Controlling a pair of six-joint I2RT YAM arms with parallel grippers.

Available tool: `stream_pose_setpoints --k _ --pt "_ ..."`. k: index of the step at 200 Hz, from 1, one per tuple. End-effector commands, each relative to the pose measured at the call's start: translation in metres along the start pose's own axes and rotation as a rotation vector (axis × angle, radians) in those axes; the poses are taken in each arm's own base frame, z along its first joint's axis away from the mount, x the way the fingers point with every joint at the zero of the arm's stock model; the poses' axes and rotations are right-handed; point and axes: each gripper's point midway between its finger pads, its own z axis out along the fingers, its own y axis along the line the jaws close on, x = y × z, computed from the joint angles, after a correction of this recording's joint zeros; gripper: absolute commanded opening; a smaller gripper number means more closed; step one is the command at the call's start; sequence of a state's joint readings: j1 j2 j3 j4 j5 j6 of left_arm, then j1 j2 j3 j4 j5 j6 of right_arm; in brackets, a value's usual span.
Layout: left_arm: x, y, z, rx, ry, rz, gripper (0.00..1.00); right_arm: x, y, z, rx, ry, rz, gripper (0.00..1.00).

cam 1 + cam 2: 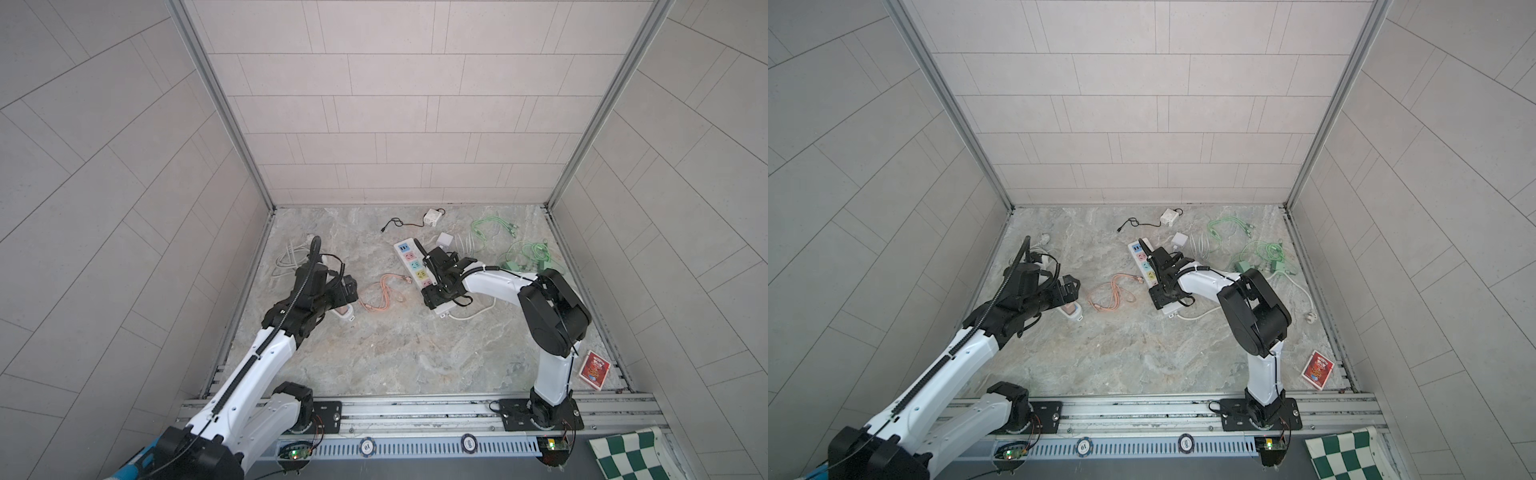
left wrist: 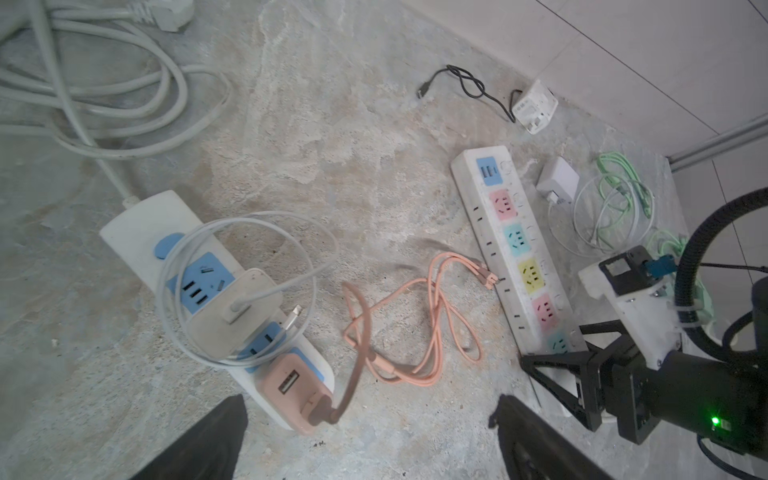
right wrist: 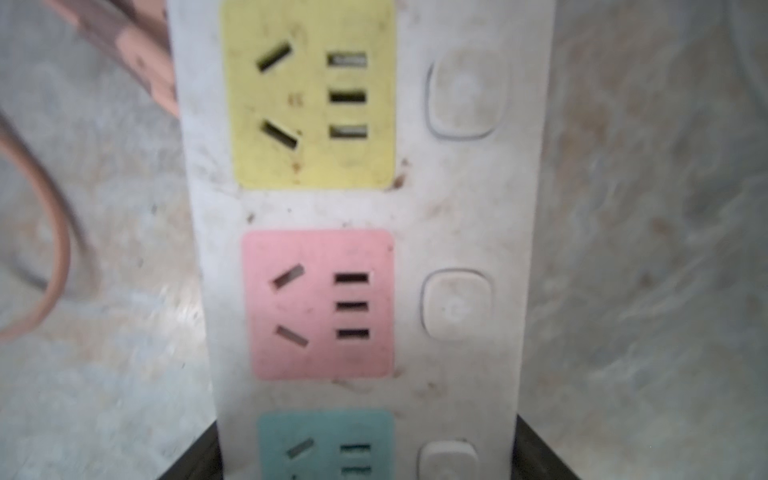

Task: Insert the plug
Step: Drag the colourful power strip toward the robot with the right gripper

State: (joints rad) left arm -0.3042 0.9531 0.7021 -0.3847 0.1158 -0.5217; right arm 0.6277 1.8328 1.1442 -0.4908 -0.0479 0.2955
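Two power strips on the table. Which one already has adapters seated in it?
The blue-socket strip: a beige adapter and a pink charger sit in it. The pastel strip shows only empty sockets.

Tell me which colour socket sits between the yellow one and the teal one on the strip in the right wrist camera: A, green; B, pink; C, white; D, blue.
B: on the power strip, the pink socket lies directly between the yellow socket and the teal socket.
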Motion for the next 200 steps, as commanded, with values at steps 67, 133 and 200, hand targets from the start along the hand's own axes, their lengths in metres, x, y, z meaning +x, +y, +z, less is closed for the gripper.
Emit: stream_pose_setpoints --k 67,133,200 --pt "0.017 -0.042 0.015 0.043 0.045 0.137 1.00 0.087 -0.003 -0.029 0.020 -0.022 0.156 0.72" --pt "0.003 -0.072 0.028 0.078 0.035 0.204 1.00 -0.003 -0.057 -0.094 0.015 -0.255 0.257 0.83" --pt "0.001 -0.075 0.034 0.079 0.041 0.214 1.00 -0.005 -0.043 -0.041 -0.027 -0.108 0.244 0.69"
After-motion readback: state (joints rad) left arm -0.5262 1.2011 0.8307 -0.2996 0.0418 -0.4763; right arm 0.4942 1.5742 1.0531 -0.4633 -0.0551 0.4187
